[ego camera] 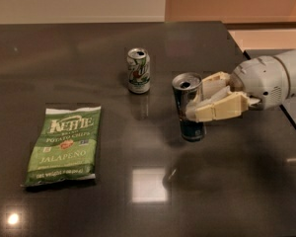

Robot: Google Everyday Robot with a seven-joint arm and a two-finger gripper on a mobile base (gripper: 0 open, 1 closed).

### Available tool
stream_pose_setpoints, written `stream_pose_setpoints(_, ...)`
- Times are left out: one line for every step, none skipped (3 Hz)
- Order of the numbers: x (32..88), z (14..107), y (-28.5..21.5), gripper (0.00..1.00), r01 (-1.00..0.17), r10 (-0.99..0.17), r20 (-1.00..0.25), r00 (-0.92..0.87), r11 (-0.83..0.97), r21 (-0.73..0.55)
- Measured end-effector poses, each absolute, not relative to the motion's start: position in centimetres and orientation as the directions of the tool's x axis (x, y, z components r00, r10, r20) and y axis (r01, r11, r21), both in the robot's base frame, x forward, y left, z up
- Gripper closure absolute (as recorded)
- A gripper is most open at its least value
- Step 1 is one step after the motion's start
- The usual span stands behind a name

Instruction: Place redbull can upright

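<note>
Cream two-finger gripper (201, 100) at right of centre is holding the tall slim silver-and-blue redbull can (187, 89), jaws clamped on it, can nearly upright just above dark glossy worktop (79, 211).

The gripper (201, 98), at the right side of the redbull can (183, 95), has two blocky cream-yellow fingers (222, 108) with paler tips. Further right of the can is a rounded light-grey wrist housing (264, 80) with a dark seam and a small patch of tiny holes.
</note>
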State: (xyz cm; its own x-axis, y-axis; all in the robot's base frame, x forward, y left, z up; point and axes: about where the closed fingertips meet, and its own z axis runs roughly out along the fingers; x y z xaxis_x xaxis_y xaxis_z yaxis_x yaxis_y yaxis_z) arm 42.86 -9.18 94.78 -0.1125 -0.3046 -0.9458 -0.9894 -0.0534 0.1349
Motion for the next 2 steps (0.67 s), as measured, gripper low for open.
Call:
stream_pose_setpoints(43.44, 93.86, -9.39, 1.00, -0.990, -0.225, -0.970, -0.096, -0.076, 0.115)
stream_pose_setpoints(43.93, 93.00, -9.87, 1.00, -0.992, -0.156, -0.984, -0.080, -0.086, 0.094)
